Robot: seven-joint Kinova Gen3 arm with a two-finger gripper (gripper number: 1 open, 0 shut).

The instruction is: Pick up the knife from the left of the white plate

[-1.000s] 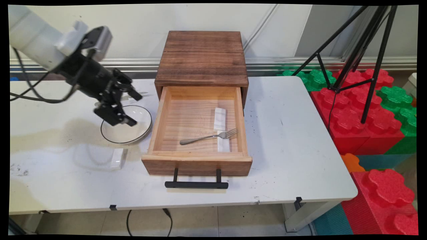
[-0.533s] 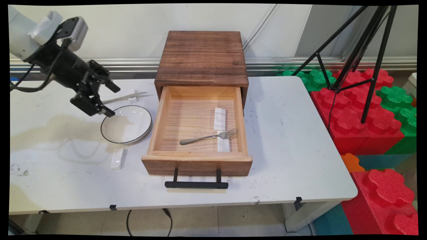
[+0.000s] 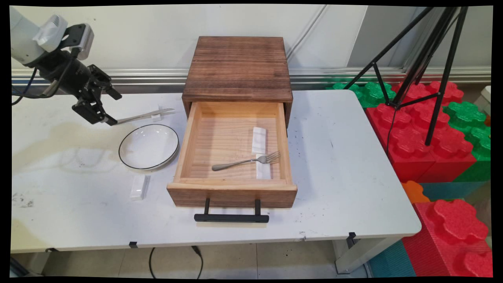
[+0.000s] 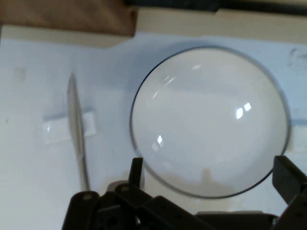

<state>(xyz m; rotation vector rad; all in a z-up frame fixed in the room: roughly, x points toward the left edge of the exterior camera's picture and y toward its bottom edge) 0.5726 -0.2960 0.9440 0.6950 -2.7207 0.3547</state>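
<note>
The black two-finger end effector [image 3: 105, 107] hangs with fingers spread wide and empty over the white table [image 3: 346, 188], at about ten o'clock from the round white plate with a thin black rim [image 3: 149, 146]. Only the main view shows the open wooden drawer [image 3: 232, 149] holding a steel fork [image 3: 246, 161] across a white block [image 3: 262, 166]. The hand view shows the plate [image 4: 211, 122] close, with a silver knife [image 4: 76, 124] at its nine o'clock, lying across a small white rest [image 4: 60, 128]; the knife's handle end is hidden behind the linkage.

White wall [image 3: 157, 35] behind – foam blocks [image 3: 428, 129], tripod [image 3: 428, 59] – tiled floor [image 3: 275, 259]
</note>
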